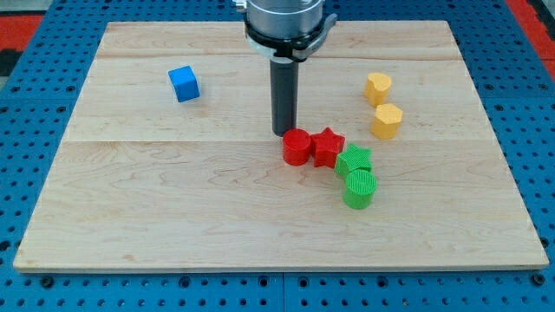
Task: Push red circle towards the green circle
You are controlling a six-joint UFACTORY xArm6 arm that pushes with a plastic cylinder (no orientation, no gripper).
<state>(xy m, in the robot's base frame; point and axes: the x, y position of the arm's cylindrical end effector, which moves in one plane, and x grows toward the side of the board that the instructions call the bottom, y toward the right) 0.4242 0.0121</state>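
Observation:
The red circle (296,146) lies near the board's middle, touching the red star (327,146) on its right. The green circle (359,188) lies lower right of them, just below the green star (354,160), which touches the red star. My tip (284,132) is at the red circle's upper left edge, touching or almost touching it.
A blue cube (184,84) lies at the upper left. Two yellow blocks lie at the right, one (377,87) above the other (387,120). The wooden board (173,217) rests on a blue pegboard.

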